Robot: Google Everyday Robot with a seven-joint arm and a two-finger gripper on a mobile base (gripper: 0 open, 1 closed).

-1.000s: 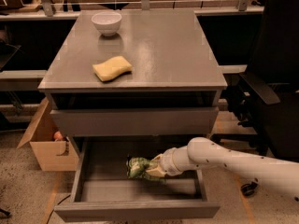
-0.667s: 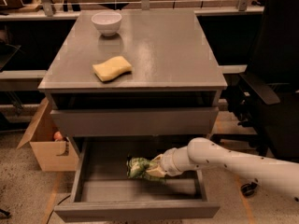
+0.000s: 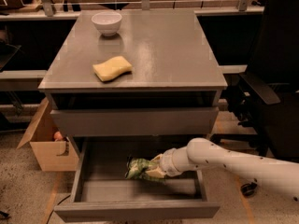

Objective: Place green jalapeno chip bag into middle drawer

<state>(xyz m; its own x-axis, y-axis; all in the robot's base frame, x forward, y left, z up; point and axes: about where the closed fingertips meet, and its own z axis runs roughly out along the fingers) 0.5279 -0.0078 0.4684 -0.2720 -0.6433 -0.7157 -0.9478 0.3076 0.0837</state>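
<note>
Tool (image 3: pixel 155 168) inside middle drawer (image 3: pixel 140 211) — releasing green jalapeno chip bag (image 3: pixel 138 168), crinkled, shiny, pale-patched.

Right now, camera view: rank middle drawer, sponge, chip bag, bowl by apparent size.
1. middle drawer
2. yellow sponge
3. green jalapeno chip bag, white bowl: alike; bag part-hidden by end effector in the drawer.
</note>
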